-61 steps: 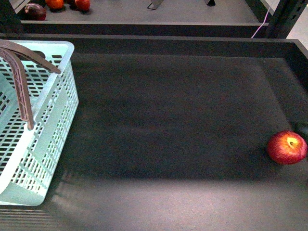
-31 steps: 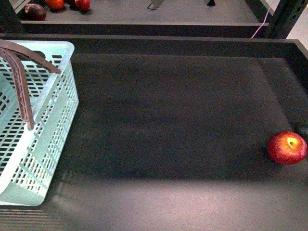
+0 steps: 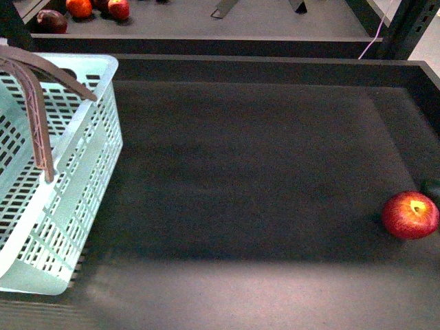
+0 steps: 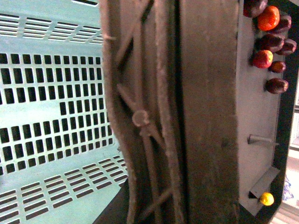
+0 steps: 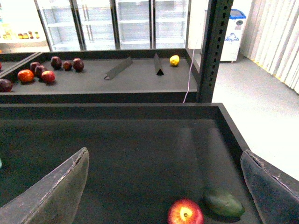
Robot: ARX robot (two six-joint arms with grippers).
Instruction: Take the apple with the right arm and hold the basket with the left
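The red apple (image 3: 410,215) with a yellow stem patch lies on the dark shelf floor at the far right. It also shows in the right wrist view (image 5: 185,212), low between the wide-open fingers (image 5: 56,191) of my right gripper (image 5: 163,196), which is above and apart from it. The mint-blue basket (image 3: 75,185) stands at the left with its brown handles (image 3: 38,110) raised. In the left wrist view the brown handles (image 4: 173,116) fill the frame; my left gripper is shut on them, its fingers hidden. Neither arm shows in the front view.
A dark green fruit (image 5: 223,203) lies right beside the apple, towards the shelf's right wall (image 3: 430,89). A farther shelf holds small dark red and orange fruits (image 3: 79,8) and a small yellow fruit (image 5: 174,60). A black post (image 5: 212,51) stands at the right rear.
The basket has shifted slightly to the right and up in the front view. The apple stays at the far right.
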